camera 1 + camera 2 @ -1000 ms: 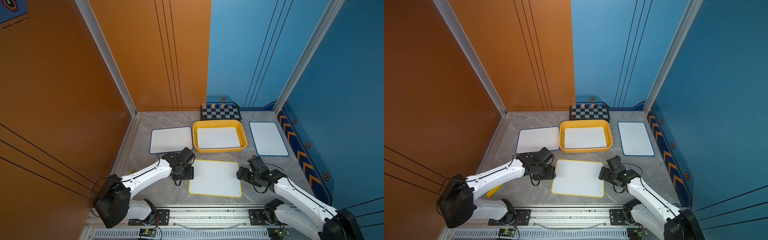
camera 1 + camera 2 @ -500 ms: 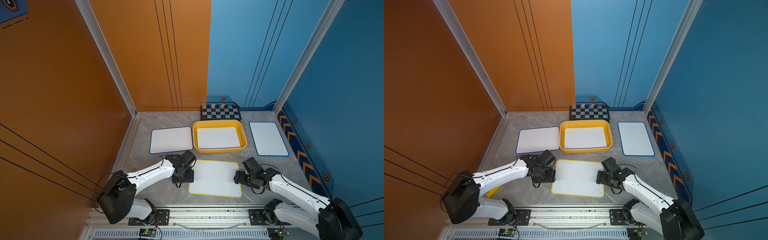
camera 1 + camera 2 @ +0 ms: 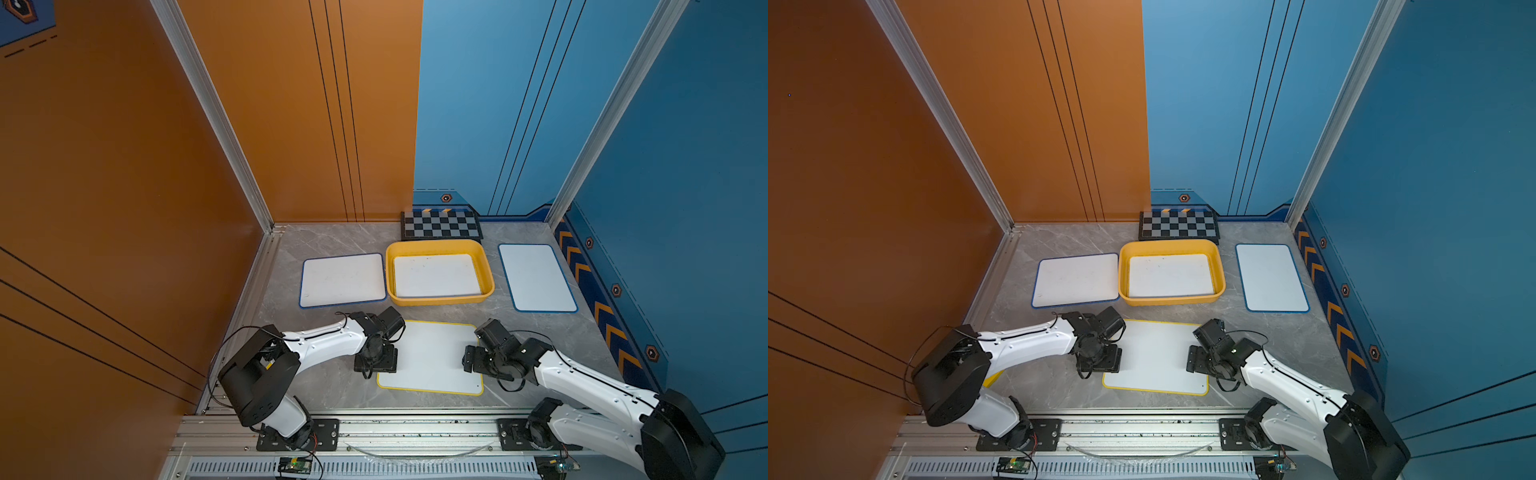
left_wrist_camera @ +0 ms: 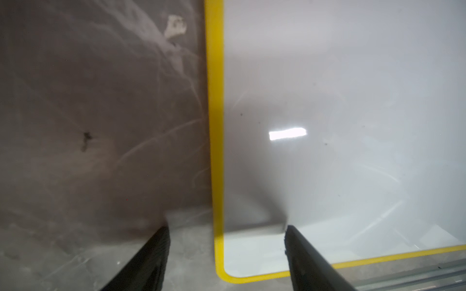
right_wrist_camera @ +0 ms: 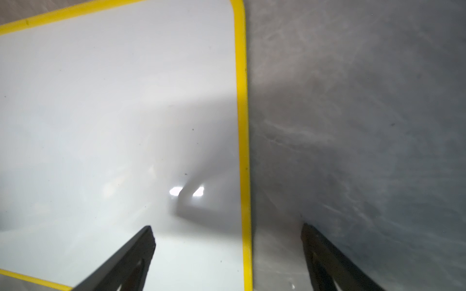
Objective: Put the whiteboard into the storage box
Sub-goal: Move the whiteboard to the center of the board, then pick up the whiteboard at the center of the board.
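Boards lie across the table (image 3: 340, 390), so the account runs from the left. Farthest left is the left blue board (image 3: 343, 280), flat and well clear of both arms. Next comes the left gripper (image 3: 376, 362), tips down at the left short edge of the yellow board (image 3: 432, 357). In the left wrist view its jaws stand apart and astride the yellow rim, one finger (image 4: 151, 259) over bare table and the other over the white face, clamped on nothing.

The yellow board lies flat at the near middle of the table, its long axis running left to right. It is just in front of the box (image 3: 440, 246), apart from it and parallel with it. The box already holds a stowed board (image 3: 436, 275) that fills most of its floor, and the checkerboard (image 3: 440, 224) sits behind it.

At the yellow board's right short edge stands the right gripper (image 3: 473, 361), jaws likewise wide apart, astride the rim and empty. Farthest right is the right blue board (image 3: 536, 276), long axis front to back.

The coming move probably turns on this: the yellow board sits between the two grippers, one at each short end and about equally near, so a lift from both ends looks intended. The box lies straight beyond the board, away from the arm bases, so carrying it forward without turning should line it up.
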